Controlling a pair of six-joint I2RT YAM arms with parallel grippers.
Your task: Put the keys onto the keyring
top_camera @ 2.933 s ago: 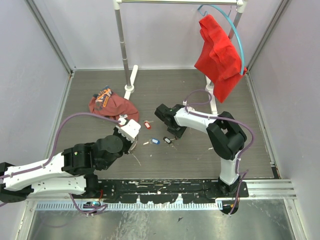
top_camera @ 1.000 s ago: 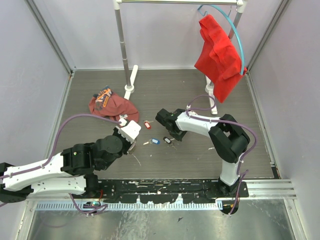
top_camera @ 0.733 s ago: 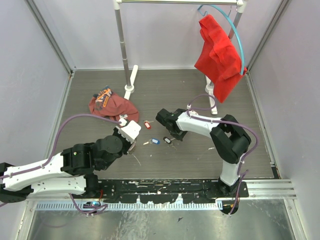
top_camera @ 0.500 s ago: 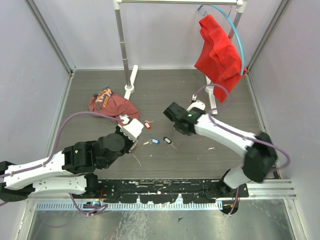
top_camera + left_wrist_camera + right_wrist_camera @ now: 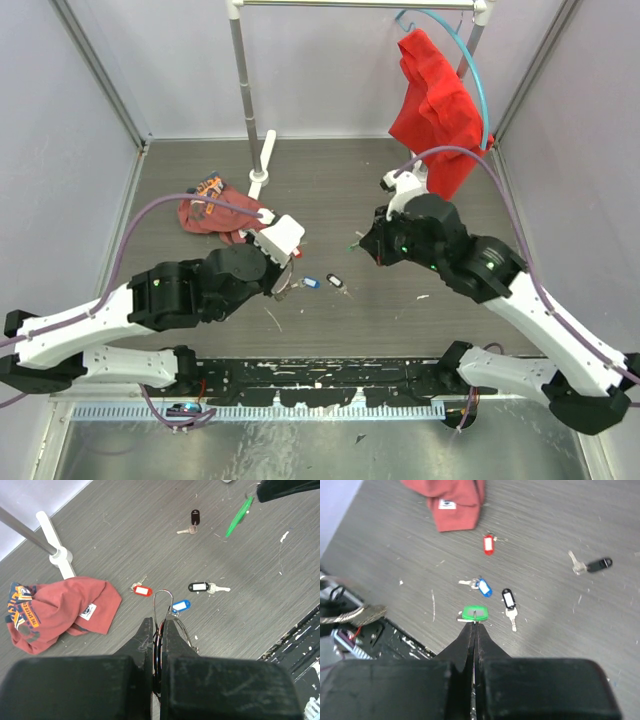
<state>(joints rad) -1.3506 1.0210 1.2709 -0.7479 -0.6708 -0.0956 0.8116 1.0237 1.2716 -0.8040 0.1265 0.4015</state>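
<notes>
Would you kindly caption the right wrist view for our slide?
Right gripper holding the green-tagged key above the grey table.

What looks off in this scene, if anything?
A crumpled rust-red printed cloth lies heaped on the grey table near the white rack foot, while a bright red cloth hangs up above. The small tagged keys lie scattered; nothing looks damaged.

The left pincer (image 5: 159, 630) is hiding the keyring's (image 5: 163, 591) lower half; the right pincer (image 5: 474, 625) is covering part of the green key (image 5: 475, 613).
</notes>
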